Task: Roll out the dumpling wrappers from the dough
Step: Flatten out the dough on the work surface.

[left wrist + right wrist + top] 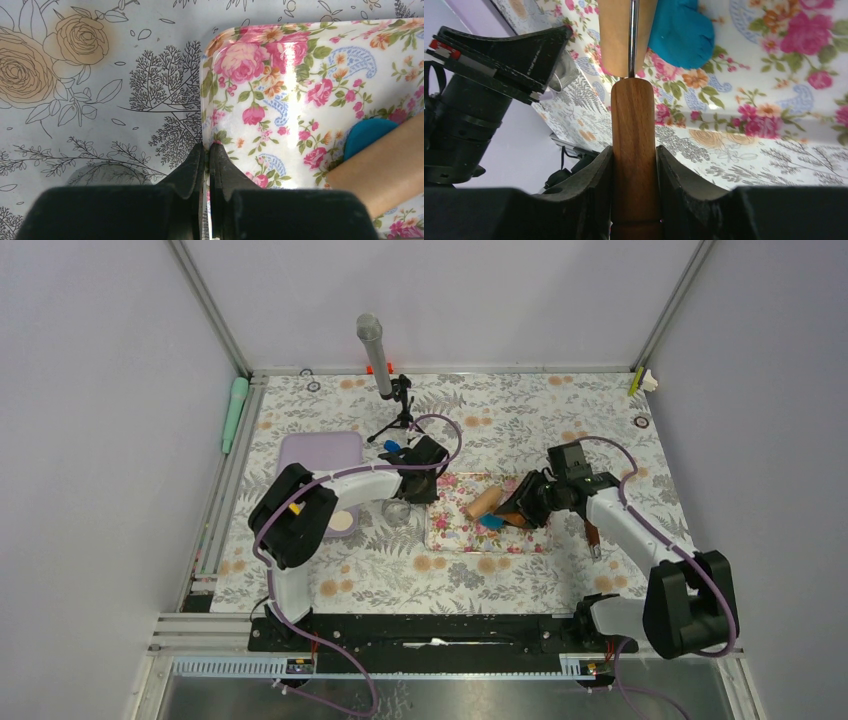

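right gripper (634,155) clamps the wooden roller (633,115) by its handle, drum against the blue dough (681,32) lump on the pink floral mat (280,75). left gripper (206,150), jaws pressed together, sits at the mat's left edge. grey-floral tablecloth (500,410) underneath, pale lilac walls (100,390) all round.

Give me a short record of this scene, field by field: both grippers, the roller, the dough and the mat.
left gripper: closed, tips at the left edge of the mat
right gripper: closed on the roller handle
roller drum: pale wood, over the mat, lying against the dough
dough: one bright blue lump on the mat, not yet flattened
mat: glossy pink floral sheet with rounded corners
stage: roller in hand and at the dough, no flat disc visible
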Controlling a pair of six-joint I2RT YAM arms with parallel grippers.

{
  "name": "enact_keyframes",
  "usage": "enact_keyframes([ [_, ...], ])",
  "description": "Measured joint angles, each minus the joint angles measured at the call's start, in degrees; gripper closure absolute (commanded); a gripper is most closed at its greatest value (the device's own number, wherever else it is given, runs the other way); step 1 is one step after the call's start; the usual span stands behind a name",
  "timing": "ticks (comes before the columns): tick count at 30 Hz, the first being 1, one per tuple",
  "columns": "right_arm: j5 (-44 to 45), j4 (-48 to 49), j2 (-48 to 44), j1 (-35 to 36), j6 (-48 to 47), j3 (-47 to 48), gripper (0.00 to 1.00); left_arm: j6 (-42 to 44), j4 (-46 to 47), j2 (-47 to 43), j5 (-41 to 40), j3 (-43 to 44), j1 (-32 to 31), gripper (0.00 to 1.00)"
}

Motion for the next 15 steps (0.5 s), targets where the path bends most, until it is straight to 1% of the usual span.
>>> enact_keyframes([
  [4, -0.59, 1.38, 2.86, 0.22, -0.48, 1.99, 1.0, -0.09, 0.02, -0.09, 0.0, -0.09, 0.02, 1.0],
  [7, 0.44, -0.85, 3.17, 0.24, -1.99, 4.13, 1.0, -0.13, 0.02, -0.09, 0.02, -0.09, 0.02, 1.0],
  [12, 6.49, -12.55, 4.63, 0.26, -9.66, 13.14, 1.0, -0.17, -0.22, -0.09, 0.24, -0.09, 0.02, 1.0],
  [15, 7.89, -18.84, 7.02, 0.15, -15.87, 20.7, 1.0, -0.26, -0.33, -0.13, 0.31, -0.09, 0.0, 1.0],
])
